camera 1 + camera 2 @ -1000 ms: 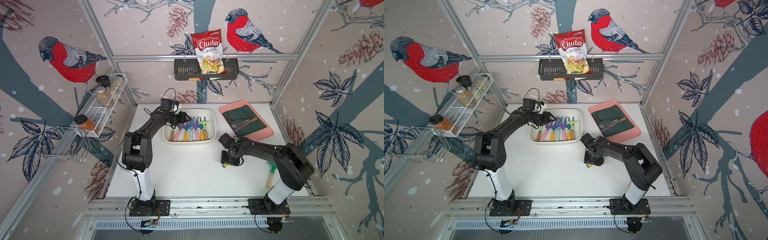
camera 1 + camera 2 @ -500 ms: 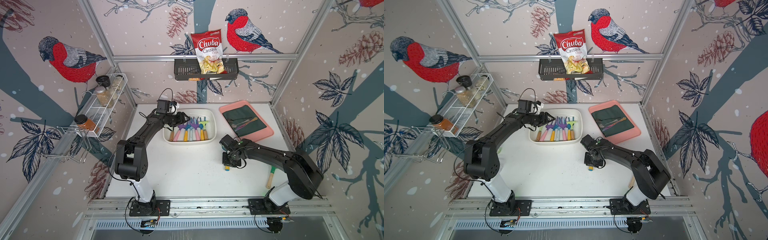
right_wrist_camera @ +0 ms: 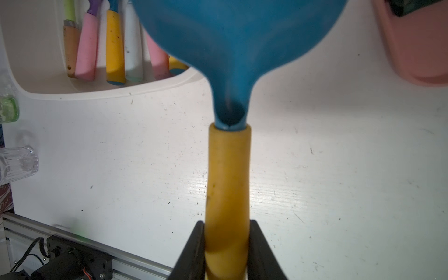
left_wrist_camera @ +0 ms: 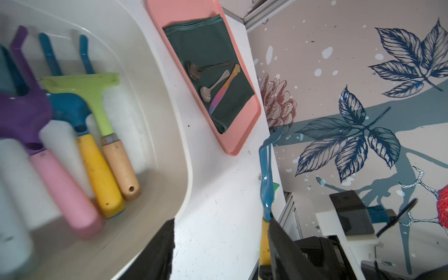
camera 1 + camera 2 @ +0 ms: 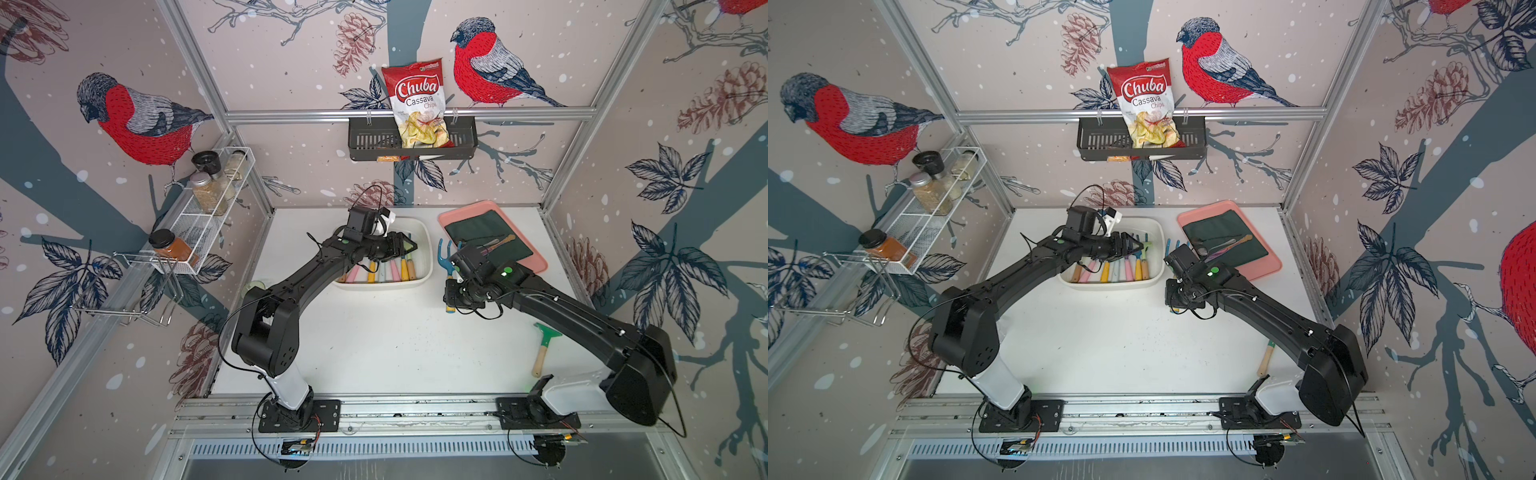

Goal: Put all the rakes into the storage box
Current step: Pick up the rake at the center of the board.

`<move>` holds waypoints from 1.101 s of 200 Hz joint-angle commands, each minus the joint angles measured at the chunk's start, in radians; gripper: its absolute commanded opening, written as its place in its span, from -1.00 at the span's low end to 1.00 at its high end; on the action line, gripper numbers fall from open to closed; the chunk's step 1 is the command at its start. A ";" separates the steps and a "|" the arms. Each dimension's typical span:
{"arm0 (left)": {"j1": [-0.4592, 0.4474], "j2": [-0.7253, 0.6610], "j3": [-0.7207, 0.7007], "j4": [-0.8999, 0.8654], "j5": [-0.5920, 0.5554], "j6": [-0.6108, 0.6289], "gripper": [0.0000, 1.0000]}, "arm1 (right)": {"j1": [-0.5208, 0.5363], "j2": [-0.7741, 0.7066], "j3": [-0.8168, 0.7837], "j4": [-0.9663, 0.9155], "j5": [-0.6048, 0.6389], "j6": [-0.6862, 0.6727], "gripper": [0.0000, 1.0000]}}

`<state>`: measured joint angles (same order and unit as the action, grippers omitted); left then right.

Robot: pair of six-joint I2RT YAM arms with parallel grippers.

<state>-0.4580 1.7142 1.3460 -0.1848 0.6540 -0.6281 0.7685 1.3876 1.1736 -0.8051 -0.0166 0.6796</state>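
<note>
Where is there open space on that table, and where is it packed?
Widest bare patch: the table between the storage box and the front rail. Inside the box, a strip lies free beside the lime scraper, at the end nearer the pink tray. The rest of the box is packed with tools.

The left tool (image 5: 405, 246) hangs over the storage box (image 5: 429, 266), blocking entry from above. Inside, only the strip past the green scraper (image 4: 97, 97), toward the pink tray (image 5: 538, 262), is bare. The rake (image 5: 444, 255) in the right tool (image 5: 451, 299) fills the gap between box and tray. The table (image 5: 386, 345) in front lies open.
</note>
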 commanded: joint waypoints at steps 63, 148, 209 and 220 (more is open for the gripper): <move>-0.063 0.067 0.045 0.112 0.010 -0.063 0.21 | 0.006 0.016 0.043 0.005 -0.076 -0.070 -0.71; -0.085 0.105 0.057 0.157 0.029 -0.099 -0.40 | 0.031 0.042 0.087 0.026 -0.094 -0.092 -0.68; -0.064 0.098 0.071 0.141 0.046 -0.090 -0.94 | 0.031 0.011 0.084 0.040 -0.080 -0.076 0.29; -0.044 0.094 0.074 0.128 0.051 -0.079 -0.93 | 0.029 -0.004 0.082 0.042 -0.073 -0.070 0.43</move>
<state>-0.5301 1.8141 1.4071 -0.0620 0.6884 -0.7444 0.7979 1.4090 1.2514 -0.7856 -0.1074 0.6014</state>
